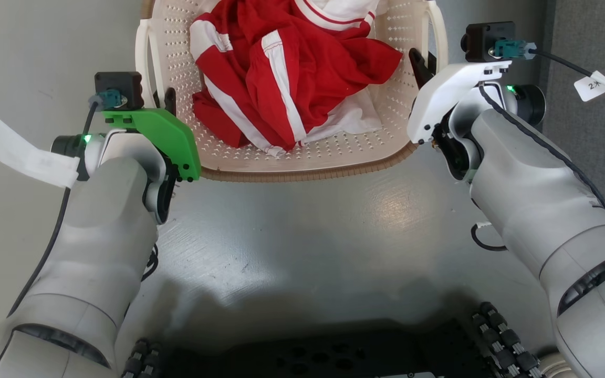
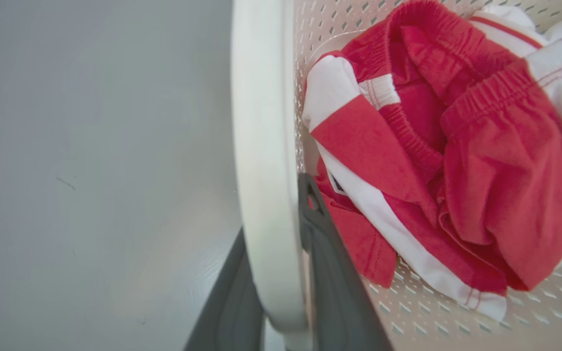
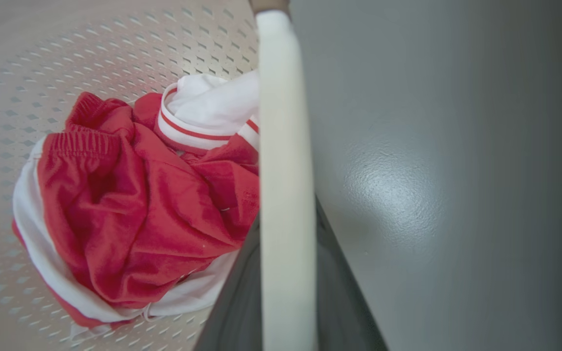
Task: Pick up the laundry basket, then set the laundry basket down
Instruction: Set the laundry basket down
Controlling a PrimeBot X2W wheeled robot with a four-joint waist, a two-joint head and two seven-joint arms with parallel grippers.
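The cream perforated laundry basket (image 1: 334,152) with its brown woven rim sits straight ahead in the head view, holding a heap of red and white clothes (image 1: 292,79). My left gripper (image 1: 168,102) is at the basket's left white handle (image 1: 145,58). In the left wrist view that handle (image 2: 264,170) runs between my two dark fingers, and the left gripper (image 2: 276,209) is shut on it. My right gripper (image 1: 422,65) is at the right handle (image 1: 439,31). The right wrist view has this handle (image 3: 286,170) clamped in the right gripper (image 3: 287,214). Whether the basket is off the floor I cannot tell.
Grey glossy floor (image 1: 308,236) lies between the basket and my dark wheeled base (image 1: 334,357). A darker grey panel (image 1: 596,136) stands at the right. A tagged black cable (image 1: 594,86) trails from the right wrist, and a white paper tag (image 1: 24,152) hangs from the left.
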